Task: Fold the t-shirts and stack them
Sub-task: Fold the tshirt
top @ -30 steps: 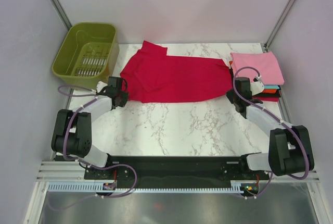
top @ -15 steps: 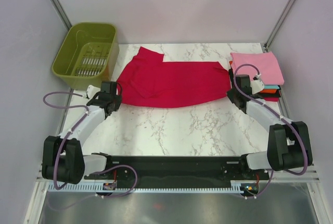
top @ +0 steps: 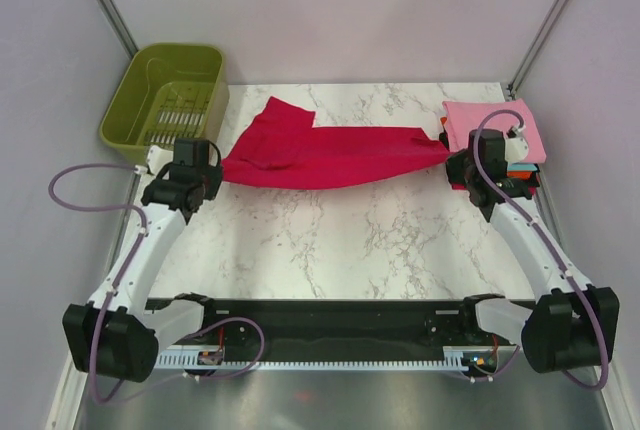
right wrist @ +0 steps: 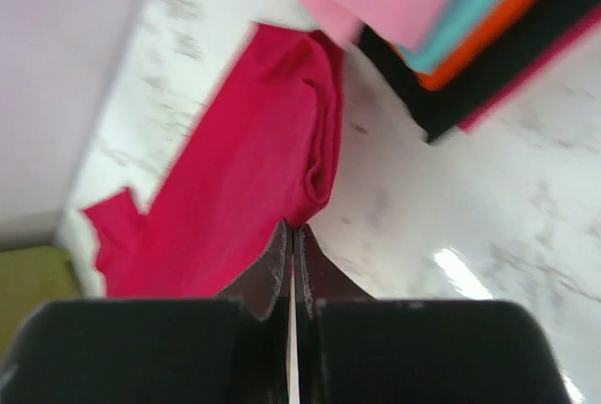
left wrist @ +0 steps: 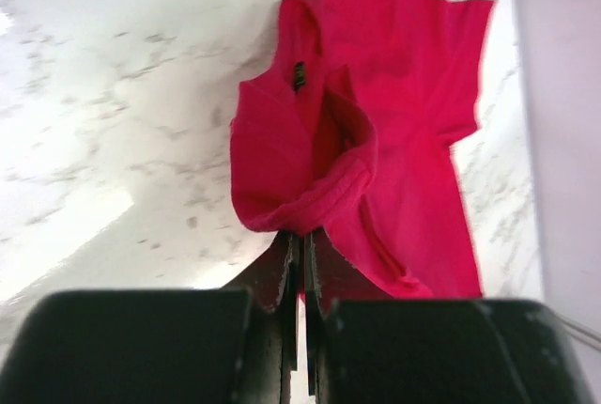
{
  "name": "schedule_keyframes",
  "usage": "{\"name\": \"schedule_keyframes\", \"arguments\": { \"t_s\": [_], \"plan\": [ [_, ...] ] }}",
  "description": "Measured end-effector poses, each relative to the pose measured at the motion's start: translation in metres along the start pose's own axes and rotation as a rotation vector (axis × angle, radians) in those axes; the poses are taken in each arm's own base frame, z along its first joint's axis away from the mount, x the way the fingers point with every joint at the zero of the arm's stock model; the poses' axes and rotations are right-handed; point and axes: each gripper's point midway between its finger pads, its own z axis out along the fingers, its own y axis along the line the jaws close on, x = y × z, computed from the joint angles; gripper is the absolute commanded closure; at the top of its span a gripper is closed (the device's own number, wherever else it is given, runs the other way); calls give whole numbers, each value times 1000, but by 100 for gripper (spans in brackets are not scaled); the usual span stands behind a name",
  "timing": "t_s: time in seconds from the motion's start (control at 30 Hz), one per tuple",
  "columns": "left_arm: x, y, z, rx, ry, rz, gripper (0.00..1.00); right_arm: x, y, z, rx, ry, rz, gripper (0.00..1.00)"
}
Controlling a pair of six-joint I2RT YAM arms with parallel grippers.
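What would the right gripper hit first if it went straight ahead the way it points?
The crimson t-shirt that the right gripper pinches; the folded stack seems off to the side.

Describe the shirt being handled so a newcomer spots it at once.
On the marble table, between the green basket and the folded stack, a crimson shirt stretches across. Only it is spread out, pinched by the left gripper and right gripper.

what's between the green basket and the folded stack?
The crimson t-shirt, pinched at each end by the left gripper and right gripper, spans that stretch over the marble table; the top view shows it.
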Motion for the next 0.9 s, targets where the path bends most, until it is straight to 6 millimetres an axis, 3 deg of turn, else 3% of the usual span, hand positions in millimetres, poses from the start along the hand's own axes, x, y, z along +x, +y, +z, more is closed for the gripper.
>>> {"name": "schedule_keyframes", "arguments": {
  "t_s": [0.17,0.23,0.3,0.33,0.43,0.7,0.8,0.9],
  "plan": [
    [24,71,1,-121,42,53,98,55,-86,7,174,115,-46,100],
    [36,104,0,-173,69,72,87,74,-118,1,232,162,-62,96],
    [41,124,-5,-187,78,80,66,83,-135,-9,250,179,-62,89],
    [42,131,-8,-188,78,82,47,83,-138,-13,244,175,-58,74],
    [40,137,-18,-156,68,64,31,78,-137,-22,203,144,-37,41],
    [37,146,-30,-159,58,66,25,60,-129,-39,130,75,-95,41],
    [36,144,-30,-163,66,94,32,58,-124,-38,122,89,-163,53],
    [35,137,-29,-166,76,126,37,68,-106,-30,53,162,-249,59]
  ]
}}
